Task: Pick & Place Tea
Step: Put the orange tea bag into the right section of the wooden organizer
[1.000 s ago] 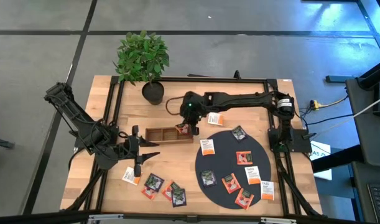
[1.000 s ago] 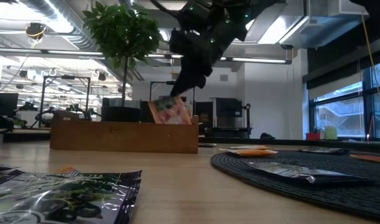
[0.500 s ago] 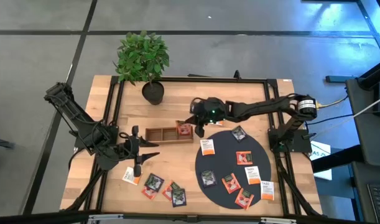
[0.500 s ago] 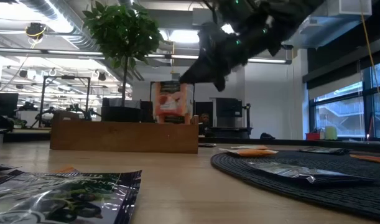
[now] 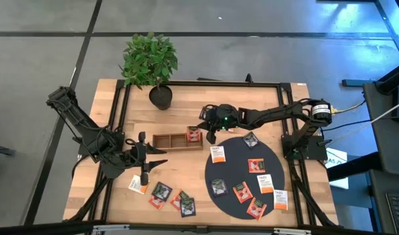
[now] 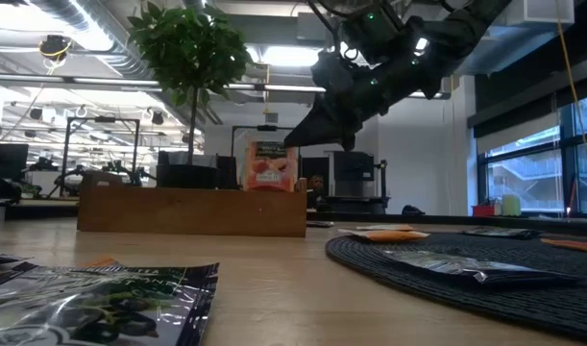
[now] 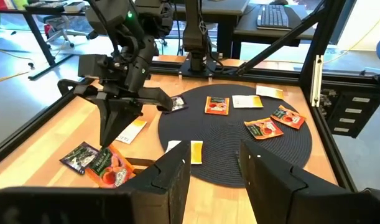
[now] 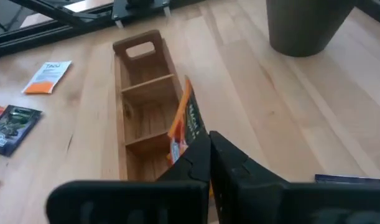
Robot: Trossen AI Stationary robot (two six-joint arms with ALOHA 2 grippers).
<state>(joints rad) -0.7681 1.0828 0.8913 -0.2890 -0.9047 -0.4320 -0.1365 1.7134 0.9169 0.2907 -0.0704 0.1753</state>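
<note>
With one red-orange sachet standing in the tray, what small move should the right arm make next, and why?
Probably open the fingers to let go of the sachet, then back off: the right gripper is shut on the sachet's edge at the brown wooden three-compartment tray, where the red-orange tea sachet stands in the end compartment.

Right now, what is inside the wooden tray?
One red-orange sachet stands in the wooden tray's compartment nearest the black mat. The other two compartments look empty; its floor beneath the sachet is hidden.
</note>
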